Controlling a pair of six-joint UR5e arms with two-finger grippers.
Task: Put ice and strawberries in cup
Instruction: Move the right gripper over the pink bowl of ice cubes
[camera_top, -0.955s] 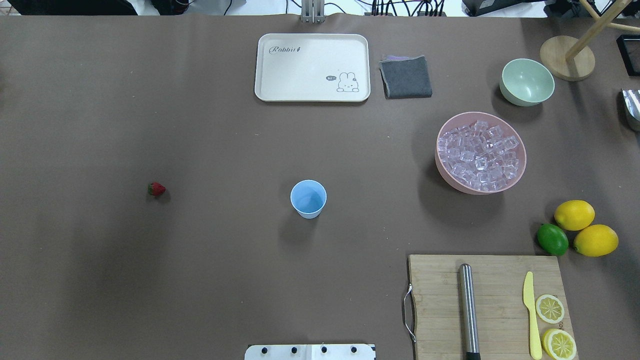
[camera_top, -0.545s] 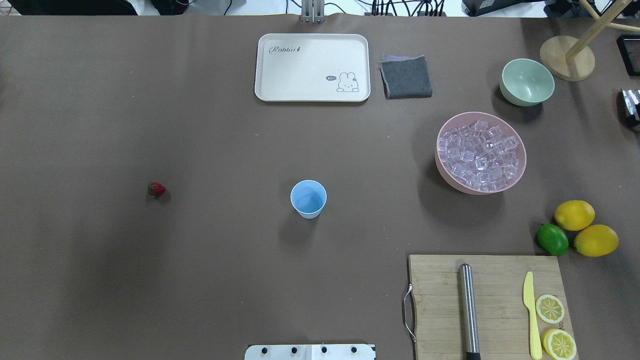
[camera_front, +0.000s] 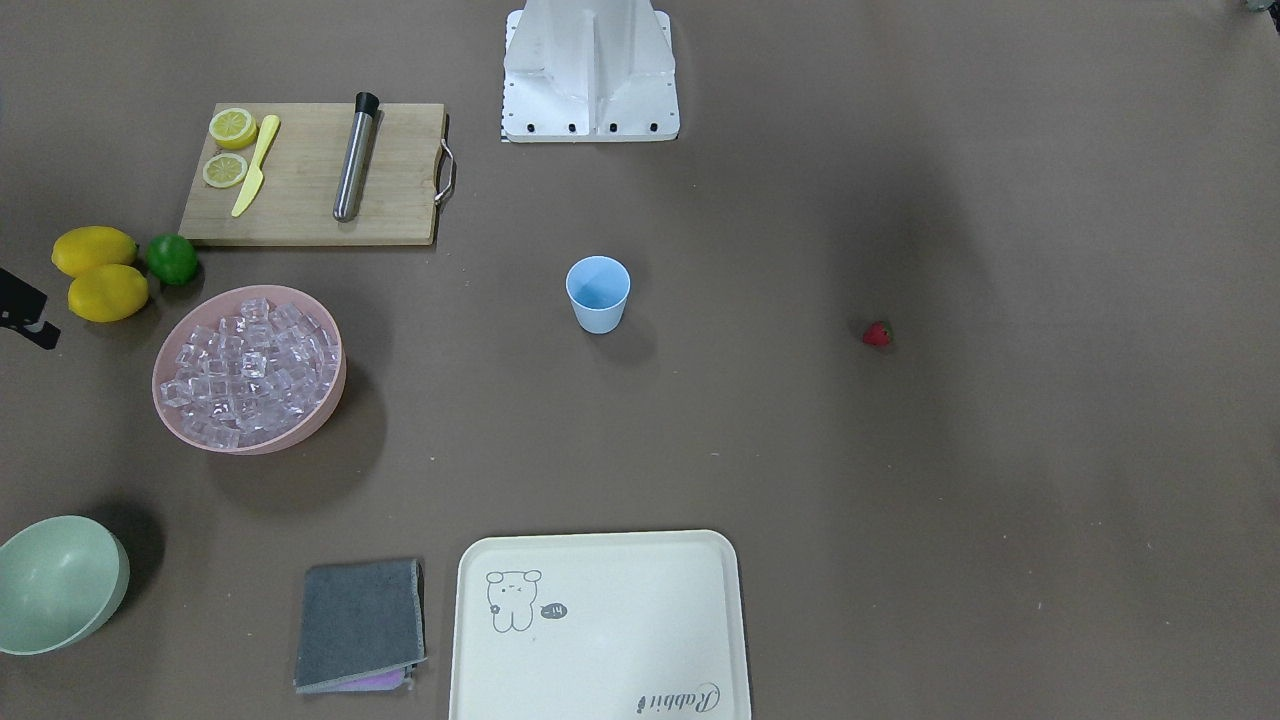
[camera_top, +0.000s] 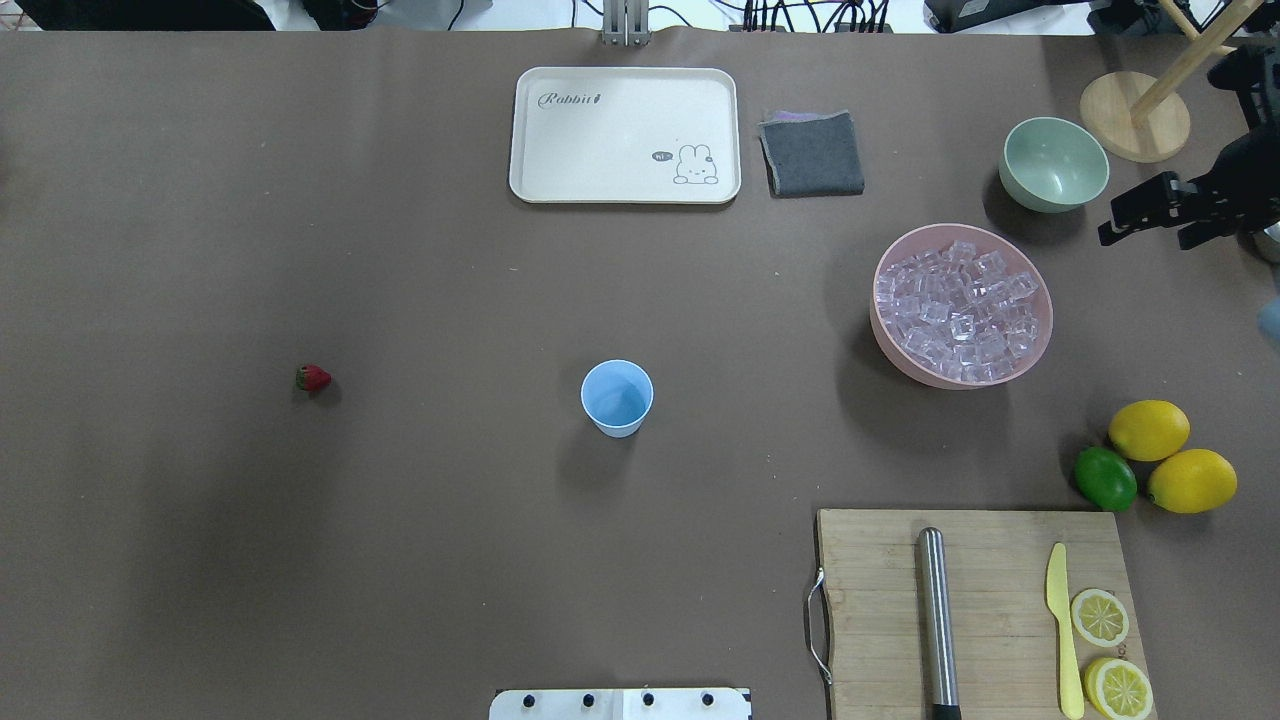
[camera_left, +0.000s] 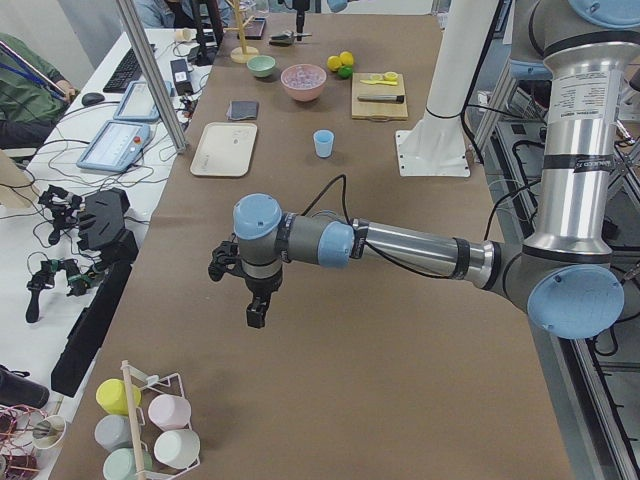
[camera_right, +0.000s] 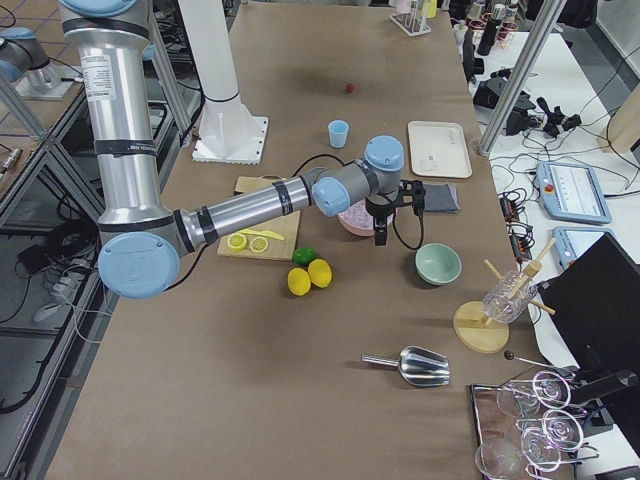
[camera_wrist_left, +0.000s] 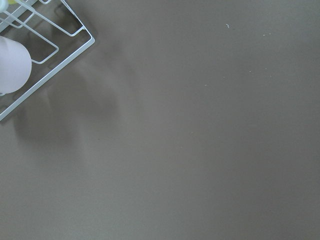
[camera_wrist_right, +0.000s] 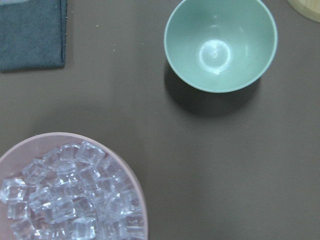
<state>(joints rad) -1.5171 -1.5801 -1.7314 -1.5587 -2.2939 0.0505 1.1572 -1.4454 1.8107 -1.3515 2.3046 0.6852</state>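
Observation:
The light-blue cup (camera_top: 617, 397) stands upright mid-table, nothing visible inside it (camera_front: 598, 293). One red strawberry (camera_top: 313, 377) lies alone far to its left. Clear ice (camera_top: 960, 305) fills the pink bowl (camera_top: 874, 300) at the right. My right gripper (camera_top: 1145, 240) hangs high at the right edge, beyond the pale green bowl (camera_top: 1054, 163), its jaws apart and nothing between them. Its wrist view looks down on the ice (camera_wrist_right: 70, 200) and the green bowl (camera_wrist_right: 220, 45). My left gripper (camera_left: 256, 318) hovers over bare table far from the cup; I cannot tell if it is open.
A cream tray (camera_top: 625, 135) and grey cloth (camera_top: 812, 153) lie at the back. The cutting board (camera_top: 975, 610), front right, carries a steel muddler, yellow knife and lemon slices. Lemons (camera_top: 1150, 430) and a lime (camera_top: 1105, 478) sit beside it. A wire cup rack (camera_left: 150, 430) stands near the left arm.
The right arm's gripper has come into the overhead view at the right edge, by the green bowl. The cup, the strawberry and the ice bowl have not moved.

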